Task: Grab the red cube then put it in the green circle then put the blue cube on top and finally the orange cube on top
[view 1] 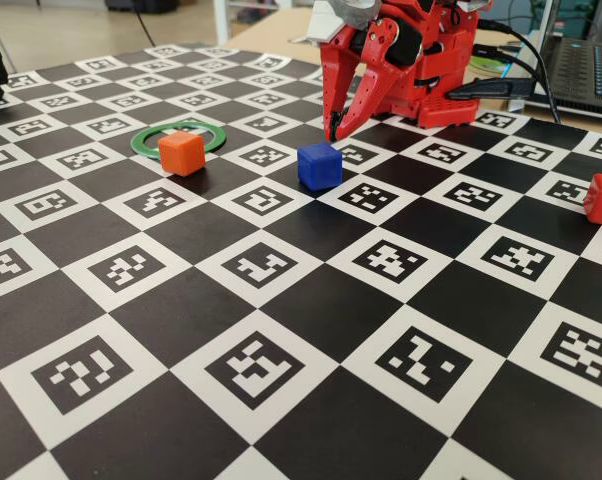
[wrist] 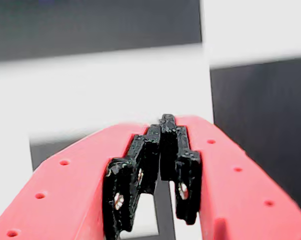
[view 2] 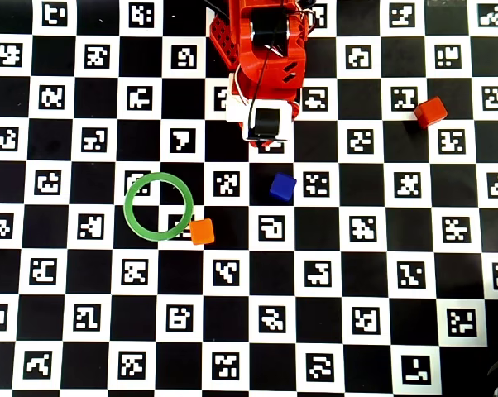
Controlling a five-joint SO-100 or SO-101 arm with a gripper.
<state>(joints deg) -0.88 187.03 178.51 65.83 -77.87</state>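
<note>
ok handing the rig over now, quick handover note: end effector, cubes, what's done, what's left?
End effector: shut, empty, tip down near the board beside the arm base.
Red cube: far right in the overhead view, untouched.
Blue cube: just in front of the arm, on the board.
Orange cube: against the outer edge of the green ring, not inside.
Ring centre is bare.
Done: nothing stacked.
Left: red into the ring, blue on it, orange on top.

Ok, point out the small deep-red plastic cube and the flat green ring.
Small deep-red plastic cube [view 2: 430,111]: overhead view, on its top face.
Flat green ring [view 2: 134,189]: overhead view, on its left band.
</note>
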